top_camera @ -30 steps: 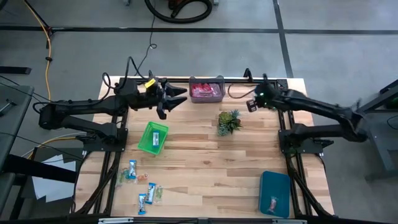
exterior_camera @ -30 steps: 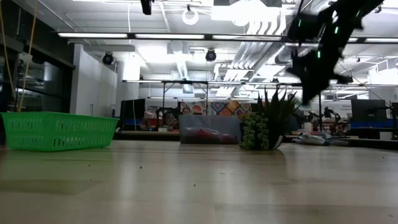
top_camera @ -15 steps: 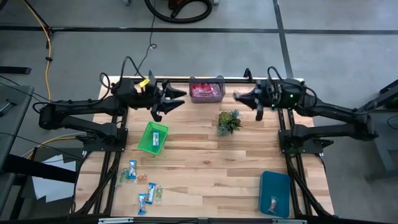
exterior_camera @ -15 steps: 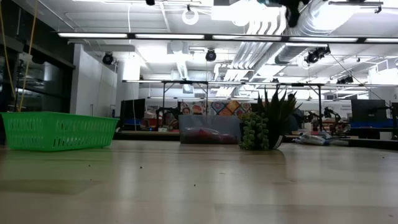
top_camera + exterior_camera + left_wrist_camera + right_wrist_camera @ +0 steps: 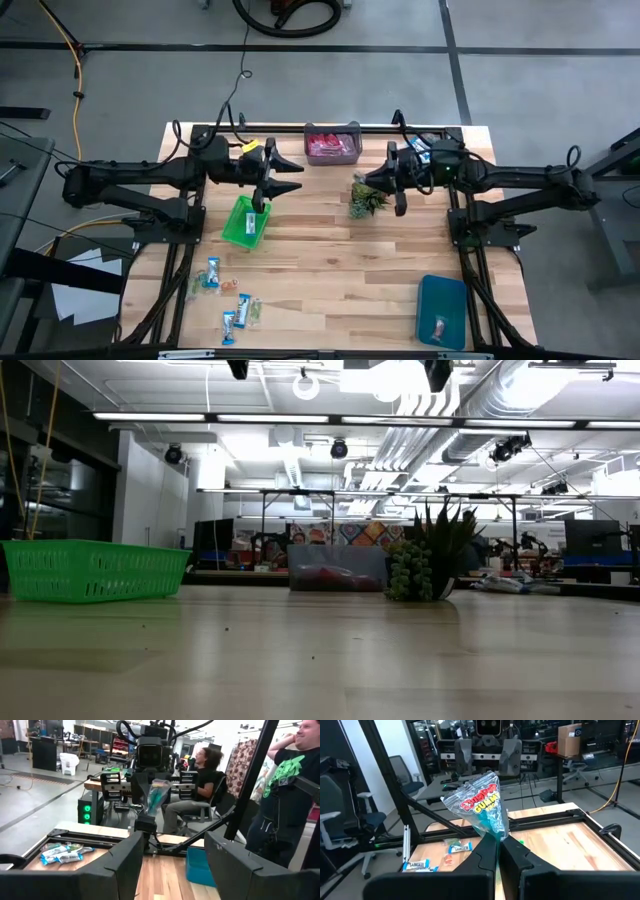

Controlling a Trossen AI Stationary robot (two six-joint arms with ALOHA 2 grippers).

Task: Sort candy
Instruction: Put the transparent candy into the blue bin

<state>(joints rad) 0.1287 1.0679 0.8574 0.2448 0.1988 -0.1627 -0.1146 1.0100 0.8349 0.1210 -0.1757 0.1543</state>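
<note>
I have the right pincer (image 5: 360,181) pinched shut on a clear-and-blue gummy packet (image 5: 481,802), held in the air over the middle of the tabletop (image 5: 330,260) near the small plant (image 5: 367,197), while the left pincer (image 5: 290,178) hangs wide open and empty facing it above the green basket (image 5: 245,222). More candy (image 5: 238,310) lies at the near left corner. The hold is only on the wrapper's tail, so a quick swing could shake it loose or drag it across the plant.

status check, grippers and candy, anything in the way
Right gripper shut on gummy candy bag, above the plant. Left gripper open, empty, over green basket. Loose candy waits near front-left.
</note>
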